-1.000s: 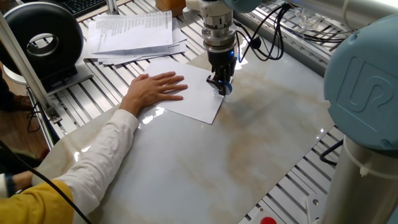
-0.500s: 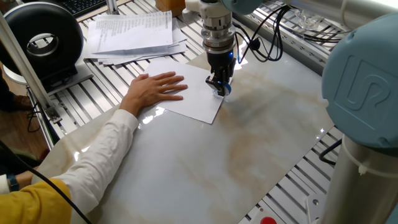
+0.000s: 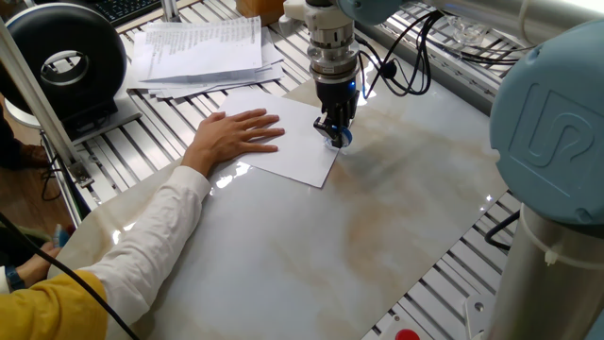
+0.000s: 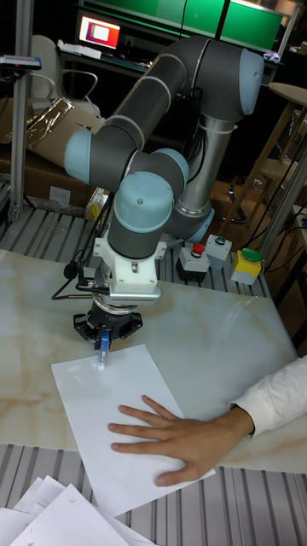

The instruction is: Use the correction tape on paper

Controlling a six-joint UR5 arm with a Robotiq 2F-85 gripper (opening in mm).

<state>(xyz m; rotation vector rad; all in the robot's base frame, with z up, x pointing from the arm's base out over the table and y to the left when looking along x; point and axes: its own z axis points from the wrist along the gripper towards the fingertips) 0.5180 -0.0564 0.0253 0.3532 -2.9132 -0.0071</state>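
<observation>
- Gripper (image 3: 335, 130): pointed straight down over the paper's (image 3: 300, 151) far edge, fingers clamped on the tape (image 4: 102, 345), a small blue dispenser.
- Tape: tip at or just above the sheet near the middle of one short edge; contact cannot be confirmed from either view.
- Paper: flat on the marble table (image 3: 377, 227), one corner close to the table edge side. A person's hand (image 3: 234, 136) lies spread on it, near the gripper but apart from it.
- Printed stack (image 3: 203, 52): well apart, not involved.
- Risk: too little downward pressure would leave no tape strip; too much could tear or crease the thin sheet.
- Risk: if the hand lifts, the sheet will likely drag with the tape.
- Risk: the stroke starts near the edge; a run outward would lay tape on the marble.
- Risk: a stroke toward the hand may strike its fingers.
</observation>
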